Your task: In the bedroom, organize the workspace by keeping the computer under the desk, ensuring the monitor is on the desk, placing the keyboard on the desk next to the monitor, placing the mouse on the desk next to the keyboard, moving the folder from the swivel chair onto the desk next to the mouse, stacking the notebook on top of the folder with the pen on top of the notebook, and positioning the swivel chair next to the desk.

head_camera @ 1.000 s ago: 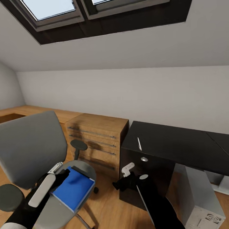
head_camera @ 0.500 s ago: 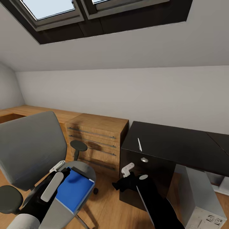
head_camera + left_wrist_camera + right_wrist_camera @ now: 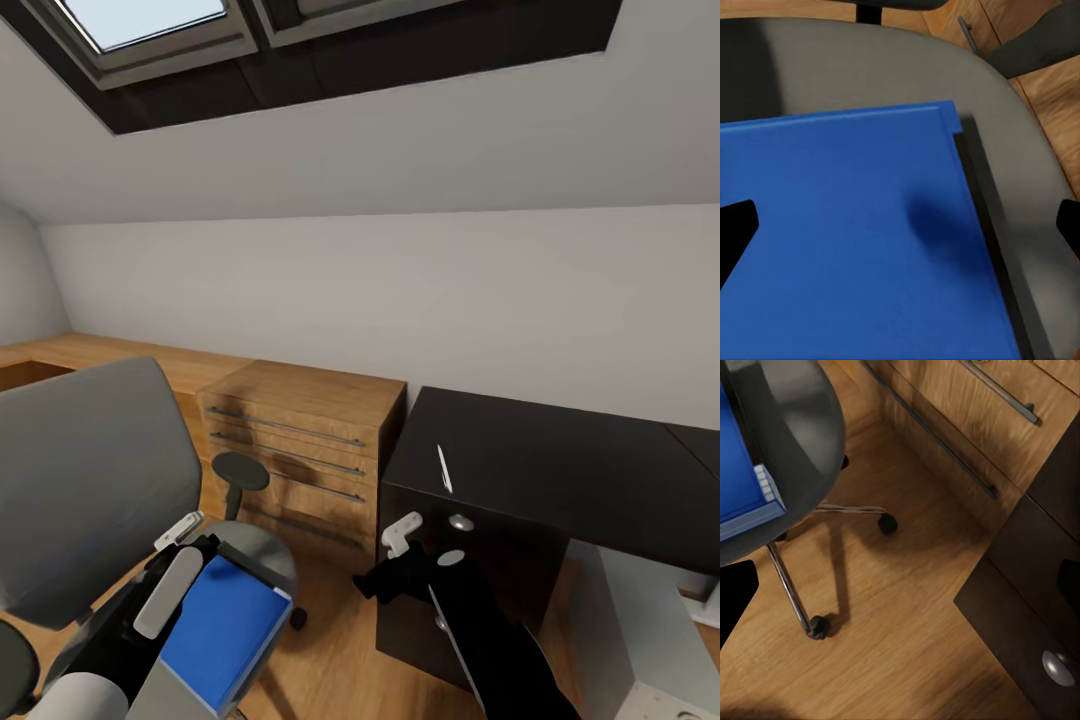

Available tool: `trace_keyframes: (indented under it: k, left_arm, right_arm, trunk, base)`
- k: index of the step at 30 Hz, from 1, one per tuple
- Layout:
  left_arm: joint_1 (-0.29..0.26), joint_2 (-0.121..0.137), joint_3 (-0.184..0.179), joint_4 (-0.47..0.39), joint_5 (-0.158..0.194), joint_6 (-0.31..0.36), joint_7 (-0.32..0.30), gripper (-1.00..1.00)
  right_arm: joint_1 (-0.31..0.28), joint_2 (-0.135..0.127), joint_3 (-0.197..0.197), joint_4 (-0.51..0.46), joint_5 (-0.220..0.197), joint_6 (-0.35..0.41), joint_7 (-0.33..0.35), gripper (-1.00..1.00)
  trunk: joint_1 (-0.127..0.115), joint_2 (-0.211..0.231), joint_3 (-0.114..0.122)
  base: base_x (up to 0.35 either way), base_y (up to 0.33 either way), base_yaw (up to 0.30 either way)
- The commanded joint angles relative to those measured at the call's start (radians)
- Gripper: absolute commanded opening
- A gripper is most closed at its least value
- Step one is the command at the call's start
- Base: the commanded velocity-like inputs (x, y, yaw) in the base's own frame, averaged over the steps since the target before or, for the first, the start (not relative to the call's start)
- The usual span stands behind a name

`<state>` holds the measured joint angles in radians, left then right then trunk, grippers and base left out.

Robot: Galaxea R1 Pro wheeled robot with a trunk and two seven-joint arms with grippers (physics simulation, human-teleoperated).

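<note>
**Left wrist view: folder lies directly under the open left gripper**

Left wrist view shows the blue folder (image 3: 855, 232) flat on the grey seat of the swivel chair (image 3: 1020, 150), between the two dark fingertips, which stand wide apart and hold nothing. In the head view the left gripper (image 3: 185, 535) hovers at the folder's (image 3: 220, 630) far end, and the long axis runs back toward the robot. The right gripper (image 3: 400, 535) hangs before the desk (image 3: 560, 470), fingers spread and empty. I judge the left arm nearer. A pen (image 3: 441, 468) lies on the glossy black top; a wooden drawer unit (image 3: 300, 440) stands beside.
</note>
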<state>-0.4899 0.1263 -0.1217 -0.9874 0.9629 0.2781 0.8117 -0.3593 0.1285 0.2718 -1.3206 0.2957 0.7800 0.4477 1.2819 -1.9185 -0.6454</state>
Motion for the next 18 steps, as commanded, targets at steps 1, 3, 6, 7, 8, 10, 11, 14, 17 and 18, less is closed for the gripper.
trace_keyframes:
  k: [1, 3, 6, 7, 8, 10, 11, 14, 17, 18]
  left_arm:
    - [0.0, 0.002, -0.003, 0.002, 0.003, 0.003, 0.006, 1.0]
    - [0.0, 0.002, -0.002, 0.006, 0.004, 0.003, 0.004, 1.0]
    - [0.0, 0.002, -0.002, 0.011, 0.003, 0.003, -0.006, 1.0]
    - [0.0, 0.003, -0.003, 0.012, 0.002, 0.003, -0.008, 1.0]
    - [0.0, 0.004, -0.003, 0.012, 0.002, 0.003, -0.01, 1.0]
    - [0.0, 0.006, -0.003, 0.013, 0.001, 0.003, -0.013, 1.0]
    - [-0.001, 0.009, -0.003, 0.016, 0.0, 0.004, -0.015, 1.0]
    - [-0.001, 0.012, -0.002, 0.022, -0.001, 0.004, -0.018, 1.0]
    - [-0.001, 0.012, -0.001, 0.024, -0.001, 0.004, -0.02, 1.0]
    - [-0.001, 0.012, -0.001, 0.024, -0.001, 0.004, -0.02, 1.0]
  right_arm:
    - [0.0, 0.0, 0.0, 0.0, 0.011, 0.001, 0.008, 1.0]
    - [0.001, 0.0, 0.001, 0.004, 0.011, -0.007, 0.009, 1.0]
    - [0.023, -0.001, 0.004, 0.028, 0.011, -0.051, 0.011, 1.0]
    - [0.034, -0.002, 0.004, 0.038, 0.012, -0.069, 0.011, 1.0]
    - [0.045, -0.005, 0.005, 0.049, 0.013, -0.089, 0.012, 1.0]
    - [0.063, -0.016, 0.007, 0.071, 0.022, -0.129, 0.012, 1.0]
    - [0.074, -0.033, 0.014, 0.096, 0.044, -0.163, 0.012, 1.0]
    - [0.089, -0.073, 0.048, 0.142, 0.1, -0.214, 0.012, 1.0]
    - [0.092, -0.085, 0.058, 0.154, 0.115, -0.226, 0.012, 1.0]
    - [0.093, -0.087, 0.06, 0.158, 0.118, -0.228, 0.012, 1.0]
  trunk:
    - [0.0, -0.001, -0.001]
    - [0.0, -0.001, -0.001]
    - [0.0, -0.001, -0.001]
    - [0.0, -0.001, -0.001]
    - [0.0, -0.001, -0.001]
    - [0.0, -0.001, -0.001]
    - [0.0, -0.001, -0.001]
    - [0.0, -0.001, -0.001]
    - [0.0, -0.001, -0.001]
    - [0.0, -0.001, -0.001]
  base:
    - [0.04, 0.0, 0.0]
    - [0.028, 0.0, 0.0]
    - [0.016, 0.0, 0.0]
    - [0.008, 0.0, 0.0]
    - [0.007, 0.0, 0.0]
    - [0.005, 0.0, 0.0]
    - [0.003, 0.0, 0.0]
    - [0.001, 0.0, 0.0]
    - [0.0, 0.0, 0.0]
    - [0.0, 0.0, 0.0]
